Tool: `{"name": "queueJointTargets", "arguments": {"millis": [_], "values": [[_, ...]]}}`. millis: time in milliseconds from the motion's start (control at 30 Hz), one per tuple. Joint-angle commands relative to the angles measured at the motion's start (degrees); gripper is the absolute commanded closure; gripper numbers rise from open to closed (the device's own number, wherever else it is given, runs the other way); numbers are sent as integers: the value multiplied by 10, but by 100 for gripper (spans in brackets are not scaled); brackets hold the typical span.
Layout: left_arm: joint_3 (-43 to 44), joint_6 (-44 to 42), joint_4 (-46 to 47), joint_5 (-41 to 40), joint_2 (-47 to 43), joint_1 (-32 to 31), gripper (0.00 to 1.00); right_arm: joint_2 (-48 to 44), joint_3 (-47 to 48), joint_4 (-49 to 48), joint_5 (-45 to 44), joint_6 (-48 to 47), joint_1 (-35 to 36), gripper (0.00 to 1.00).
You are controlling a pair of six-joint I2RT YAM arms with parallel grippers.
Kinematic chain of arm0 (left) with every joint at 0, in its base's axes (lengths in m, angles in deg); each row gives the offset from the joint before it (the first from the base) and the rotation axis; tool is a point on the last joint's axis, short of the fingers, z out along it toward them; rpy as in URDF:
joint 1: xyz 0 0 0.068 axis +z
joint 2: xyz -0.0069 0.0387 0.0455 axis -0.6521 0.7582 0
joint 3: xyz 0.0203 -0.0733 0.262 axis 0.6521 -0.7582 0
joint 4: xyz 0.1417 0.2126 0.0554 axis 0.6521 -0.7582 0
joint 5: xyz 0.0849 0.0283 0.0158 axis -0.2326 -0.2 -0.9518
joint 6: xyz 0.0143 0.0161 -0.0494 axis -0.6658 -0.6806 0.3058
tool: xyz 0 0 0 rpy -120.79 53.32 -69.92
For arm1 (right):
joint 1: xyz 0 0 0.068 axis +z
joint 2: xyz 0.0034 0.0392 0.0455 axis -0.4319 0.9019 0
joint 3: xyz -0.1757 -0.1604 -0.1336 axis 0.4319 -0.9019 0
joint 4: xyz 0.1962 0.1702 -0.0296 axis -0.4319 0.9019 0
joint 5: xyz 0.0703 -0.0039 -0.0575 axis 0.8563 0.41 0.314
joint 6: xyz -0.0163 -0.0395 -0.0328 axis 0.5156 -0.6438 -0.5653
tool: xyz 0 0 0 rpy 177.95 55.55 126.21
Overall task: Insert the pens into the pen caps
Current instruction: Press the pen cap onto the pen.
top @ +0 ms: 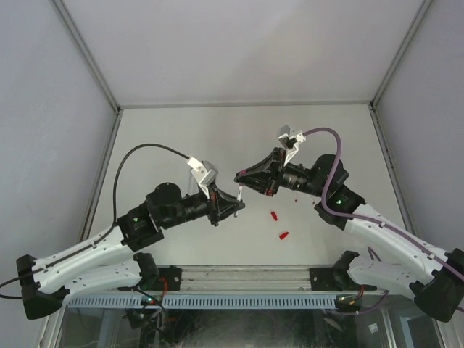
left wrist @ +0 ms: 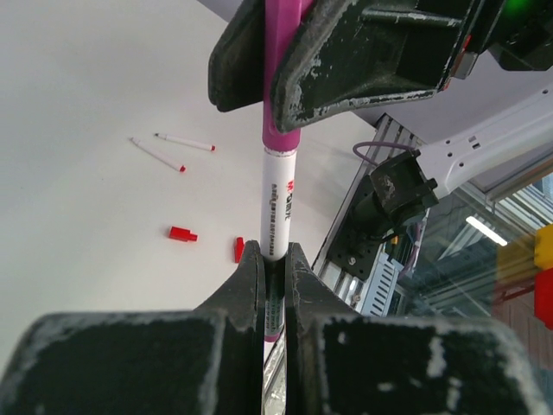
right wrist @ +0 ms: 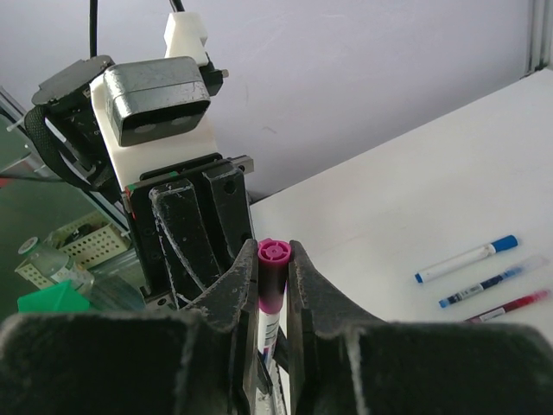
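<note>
In the top view, the left gripper [top: 238, 199] and the right gripper [top: 238, 175] are meeting near the middle of the table [top: 181, 130]. The right one is lying at twelve o'clock from the left one, and a pen [top: 240, 190] is spanning the short gap between them. Two red caps [top: 275, 214] are lying on the table at about four o'clock from that meeting place, apart from each other. In the left wrist view, the left gripper is pinching the white barrel of the pen between its pressed-together fingers at six o'clock. The pen is pointing up to twelve o'clock, where the right gripper is clamping the magenta cap [left wrist: 281, 86]; the cap is touching the barrel with no gap. Two thin pens [left wrist: 186, 142] are lying at ten o'clock from the held pen, and the two red caps are resting at nine o'clock from the left fingertips. In the right wrist view, the right gripper is squeezing the magenta cap from both sides, the cap's round end facing the camera, and the left gripper is standing just behind at eleven o'clock. Two blue pens [right wrist: 467, 259] and a red pen [right wrist: 510, 305] are lying on the table at three o'clock.
</note>
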Motion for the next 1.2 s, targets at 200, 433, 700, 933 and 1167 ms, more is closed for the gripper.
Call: {"name": "queueJointTargets", "arguments": {"millis": [200, 433, 700, 933, 1167], "values": [[80, -1, 61, -23, -21, 4, 100, 3, -50, 65, 32, -44, 68, 100], [86, -1, 61, -21, -23, 4, 100, 6, -72, 89, 18, -59, 92, 100], [88, 0, 61, -21, -23, 4, 100, 7, -76, 127, -11, -86, 118, 100], [89, -1, 60, -23, -24, 4, 100, 15, -76, 150, -30, -102, 137, 100], [88, -2, 60, -26, -24, 4, 100, 12, -81, 167, -66, -115, 145, 100]]}}
